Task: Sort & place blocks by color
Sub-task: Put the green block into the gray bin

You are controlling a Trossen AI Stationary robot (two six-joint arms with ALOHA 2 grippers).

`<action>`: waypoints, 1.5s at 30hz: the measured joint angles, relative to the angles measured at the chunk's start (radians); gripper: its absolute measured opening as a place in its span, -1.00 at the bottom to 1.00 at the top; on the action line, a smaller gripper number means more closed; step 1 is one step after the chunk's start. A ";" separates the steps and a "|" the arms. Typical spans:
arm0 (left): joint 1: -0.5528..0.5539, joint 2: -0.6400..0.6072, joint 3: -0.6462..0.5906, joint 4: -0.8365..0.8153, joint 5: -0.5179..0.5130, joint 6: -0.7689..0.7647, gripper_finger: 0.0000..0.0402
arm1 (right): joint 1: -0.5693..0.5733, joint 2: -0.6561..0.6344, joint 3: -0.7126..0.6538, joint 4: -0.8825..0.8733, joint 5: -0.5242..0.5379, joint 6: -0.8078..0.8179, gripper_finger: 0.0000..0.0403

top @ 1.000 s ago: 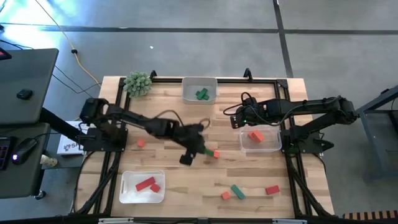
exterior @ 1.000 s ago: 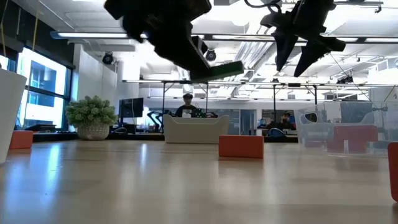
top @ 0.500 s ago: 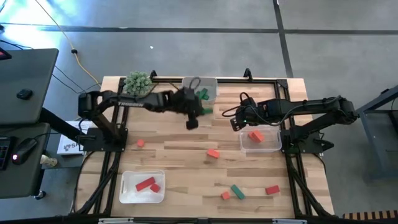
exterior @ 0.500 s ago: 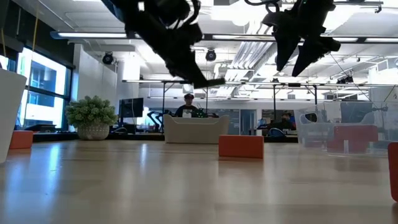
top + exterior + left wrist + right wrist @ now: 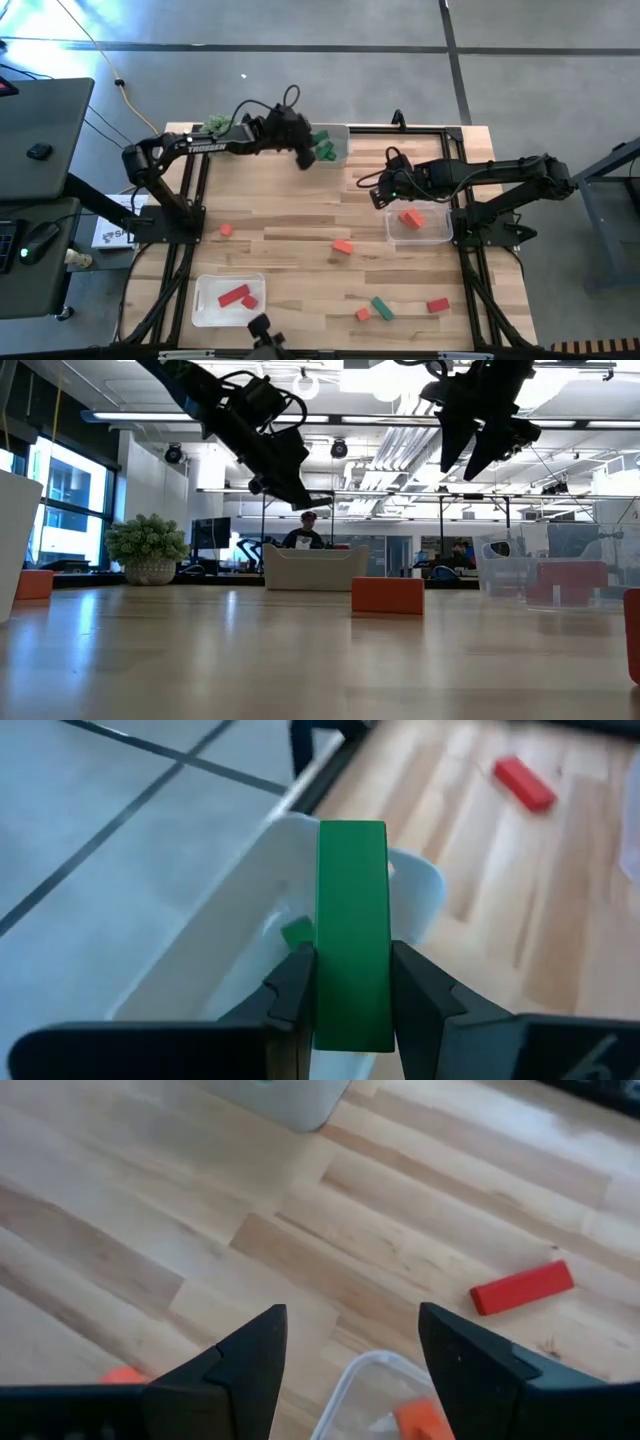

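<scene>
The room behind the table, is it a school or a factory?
Probably neither: it looks like a robotics lab or open workshop. Bare ceiling pipes, a person at a screen, and two robot arms over a wooden table.

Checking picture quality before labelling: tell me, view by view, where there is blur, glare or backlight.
Low view: bright ceiling lights backlight both arms into dark silhouettes; the tabletop reflects a sheen. Left wrist view: the green block in the left tool is sharp, while the red block behind is soft. Right wrist view: the right tool is blurred. High view: even light.
</scene>
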 joint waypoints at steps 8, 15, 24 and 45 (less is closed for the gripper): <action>0.041 0.053 0.000 0.156 -0.001 -0.228 -0.64 | -0.017 0.000 0.000 0.041 0.033 -0.045 0.07; 0.036 0.106 0.000 0.195 -0.033 -0.369 -0.64 | -0.050 0.000 0.000 0.044 0.028 -0.044 0.07; 0.035 0.179 0.000 0.180 -0.025 -0.414 -0.61 | -0.053 0.000 0.000 0.044 0.023 -0.044 0.07; 0.024 0.216 0.101 0.117 -0.029 -0.360 -0.45 | -0.052 0.000 0.000 0.044 -0.066 -0.036 0.07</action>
